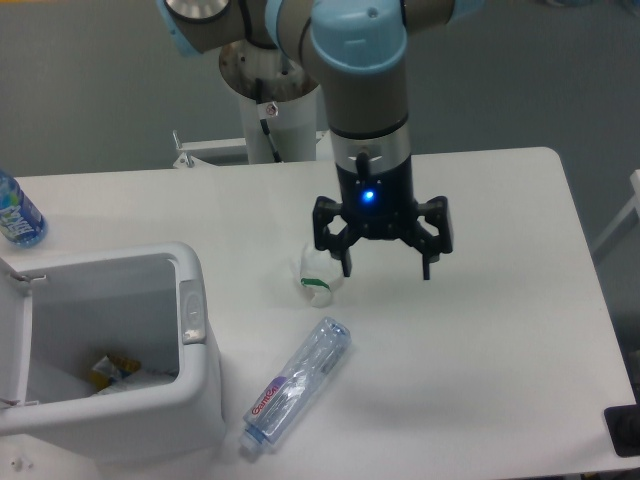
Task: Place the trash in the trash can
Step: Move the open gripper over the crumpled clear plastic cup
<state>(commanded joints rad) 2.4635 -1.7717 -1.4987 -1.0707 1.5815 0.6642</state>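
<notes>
one cup (319,273), one red-labelled bottle (296,385), one blue bottle (17,212), one trash can (193,310).
gripper (386,268) spread wide, fingers well above cup height.

My gripper (387,266) hangs with its fingers spread above bare table (500,300); the stretch to my right and toward the near edge is open. The fingers are well above the height of the small cup (318,277), which blocks nothing up here. Between me and the trash can (195,400) the clear bottle (297,385) lies slantwise, its cap end close to the can's wall. The can's mouth is open, lid (12,340) swung back, scraps (115,372) at the bottom. A blue-tinted bottle (17,212) stands well apart at the far left edge.
</notes>
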